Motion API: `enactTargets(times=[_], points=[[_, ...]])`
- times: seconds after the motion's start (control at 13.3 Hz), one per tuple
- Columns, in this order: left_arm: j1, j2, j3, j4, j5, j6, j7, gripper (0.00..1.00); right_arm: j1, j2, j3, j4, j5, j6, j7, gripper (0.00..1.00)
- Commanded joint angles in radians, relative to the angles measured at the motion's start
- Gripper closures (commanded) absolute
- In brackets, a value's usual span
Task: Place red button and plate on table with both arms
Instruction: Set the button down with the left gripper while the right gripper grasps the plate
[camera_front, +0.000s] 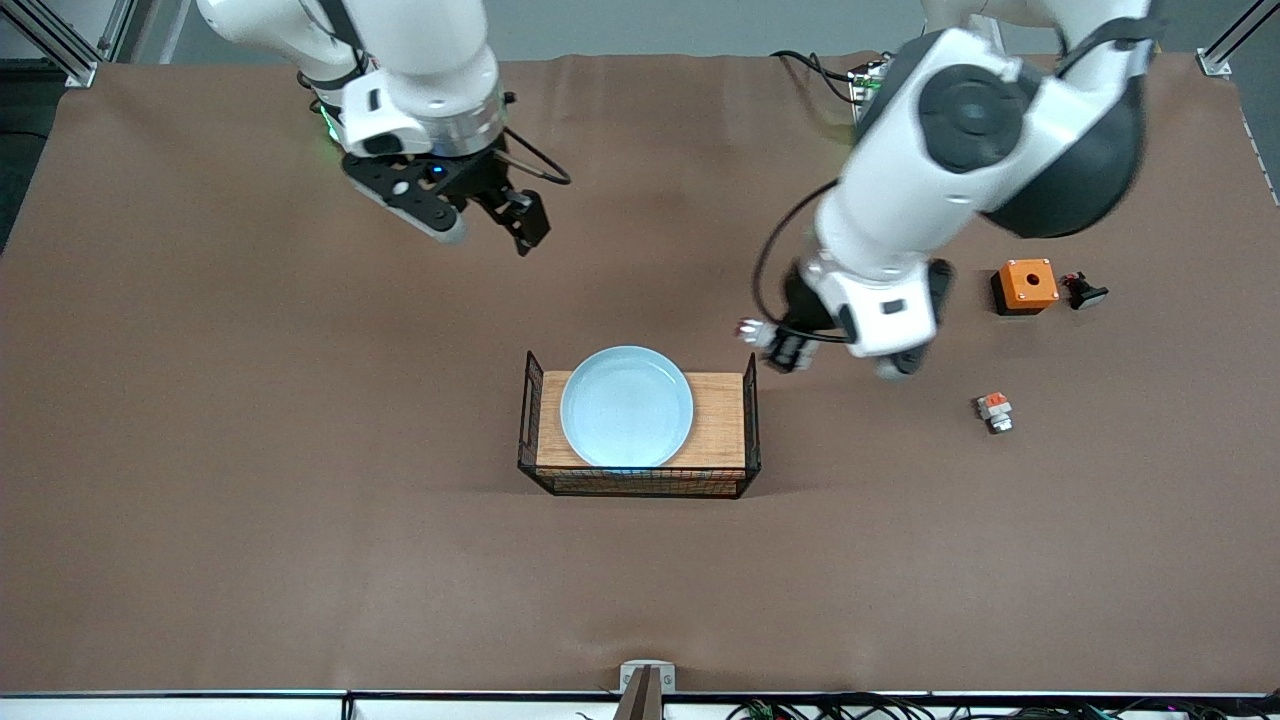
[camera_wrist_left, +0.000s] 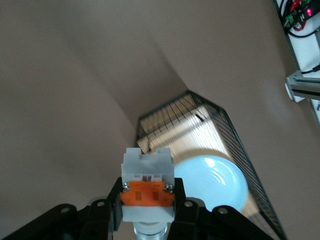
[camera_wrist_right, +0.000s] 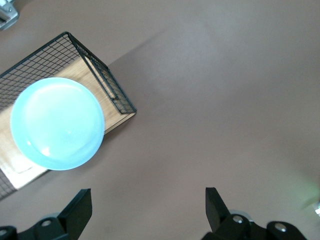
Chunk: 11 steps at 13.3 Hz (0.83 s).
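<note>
The pale blue plate lies on the wood top of a black wire crate in the middle of the brown table. My left gripper is shut on the red button, held in the air over the table beside the crate's end toward the left arm. In the left wrist view the button sits between the fingers, its orange block and silver end showing, with the plate below. My right gripper is open and empty over bare table; its wrist view shows the plate.
An orange box with a hole and a small black part lie toward the left arm's end. A stubby white-and-orange part lies nearer the front camera than them. The crate has raised wire ends.
</note>
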Motion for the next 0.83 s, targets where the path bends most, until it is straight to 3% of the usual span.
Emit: enactTargets(times=[0.0,0.38,0.6,0.75], points=[[0.12,-0.022,-0.003,-0.048,-0.008,-0.059,0.242,1.0,0.046,0.033,-0.005,-0.03,0.019,0.067,0.268,0.0],[0.332,-0.003,0.0,-0.173,0.005,-0.044,0.634,0.99,0.103,0.16,-0.005,-0.029,0.039,0.274,0.562,0.02],[0.4,0.057,-0.002,-0.277,0.105,0.07,0.75,1.0,0.094,0.226,-0.007,-0.026,0.038,0.366,0.578,0.02],[0.443,0.115,0.0,-0.295,0.135,0.136,0.8,1.0,0.086,0.267,-0.011,-0.021,0.036,0.409,0.579,0.02]])
